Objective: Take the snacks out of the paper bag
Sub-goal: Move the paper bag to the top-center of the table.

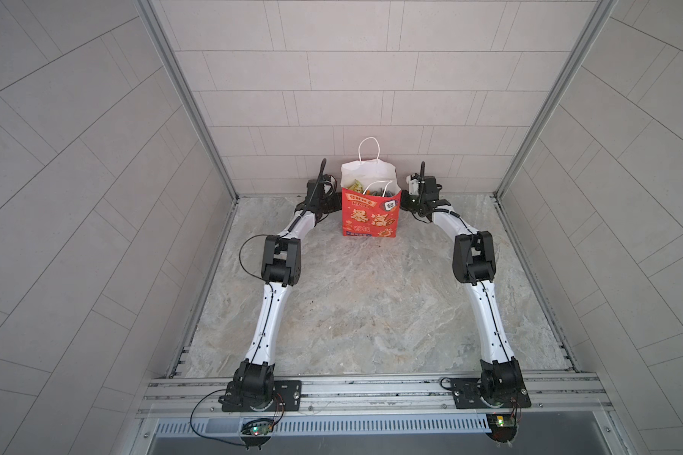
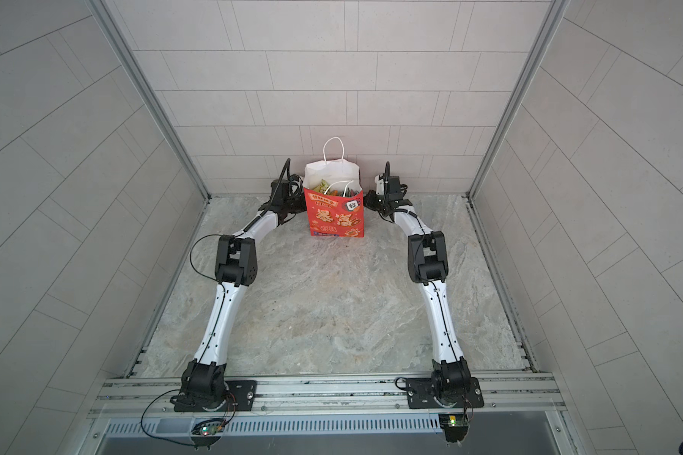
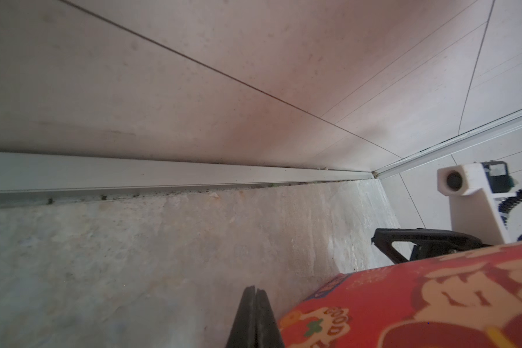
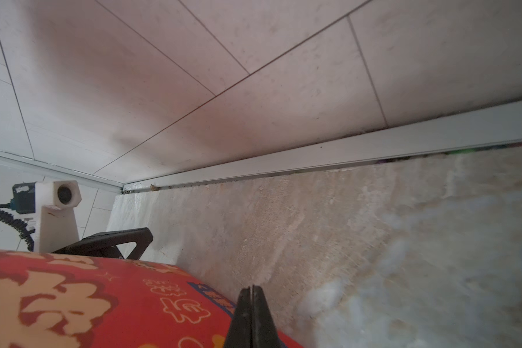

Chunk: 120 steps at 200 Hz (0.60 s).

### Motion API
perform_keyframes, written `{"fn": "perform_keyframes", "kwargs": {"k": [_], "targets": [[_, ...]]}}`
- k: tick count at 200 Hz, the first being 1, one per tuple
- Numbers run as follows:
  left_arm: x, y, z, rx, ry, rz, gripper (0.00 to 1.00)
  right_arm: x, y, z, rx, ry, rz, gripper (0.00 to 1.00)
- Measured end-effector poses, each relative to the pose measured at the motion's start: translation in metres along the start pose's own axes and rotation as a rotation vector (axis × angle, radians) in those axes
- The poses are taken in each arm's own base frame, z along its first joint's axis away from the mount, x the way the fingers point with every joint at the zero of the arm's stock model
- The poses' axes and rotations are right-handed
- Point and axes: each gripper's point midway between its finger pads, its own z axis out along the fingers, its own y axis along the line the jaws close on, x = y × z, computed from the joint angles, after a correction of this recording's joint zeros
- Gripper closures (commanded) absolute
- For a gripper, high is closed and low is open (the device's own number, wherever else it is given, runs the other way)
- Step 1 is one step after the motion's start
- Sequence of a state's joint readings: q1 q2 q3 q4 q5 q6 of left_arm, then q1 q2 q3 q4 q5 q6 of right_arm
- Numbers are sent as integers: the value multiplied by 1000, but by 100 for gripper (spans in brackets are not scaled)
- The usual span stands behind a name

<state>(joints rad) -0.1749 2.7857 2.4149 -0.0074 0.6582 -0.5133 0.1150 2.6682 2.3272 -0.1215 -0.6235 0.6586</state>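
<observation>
The paper bag stands upright near the back wall, squeezed between both arms, with the snacks inside it, only their tops peeking out at the mouth. The left gripper has its jaws pressed fully together, holding nothing, right beside one side of the bag. The right gripper is just as tightly closed and empty at the other side. From where I stand the worry is the bag itself. It looks tall and light, so a nudge from either arm could crumple a wall or tip it onto the table. One white cord handle droops into the opening over the packets, so a finger reaching in could snag it. A packet dragged against the paper might also lift the whole bag.
</observation>
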Motion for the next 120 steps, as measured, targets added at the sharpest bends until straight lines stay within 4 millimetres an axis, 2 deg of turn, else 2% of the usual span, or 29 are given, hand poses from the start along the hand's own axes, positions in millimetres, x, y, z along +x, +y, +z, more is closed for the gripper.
{"fn": "perform_keyframes", "kwargs": {"k": [68, 120], "targets": [[5, 0, 1, 13, 14, -6, 100, 4, -2, 3, -23, 14, 18, 97], [15, -6, -19, -3, 40, -11, 100, 16, -4, -4, -20, 33, 17, 96]]}}
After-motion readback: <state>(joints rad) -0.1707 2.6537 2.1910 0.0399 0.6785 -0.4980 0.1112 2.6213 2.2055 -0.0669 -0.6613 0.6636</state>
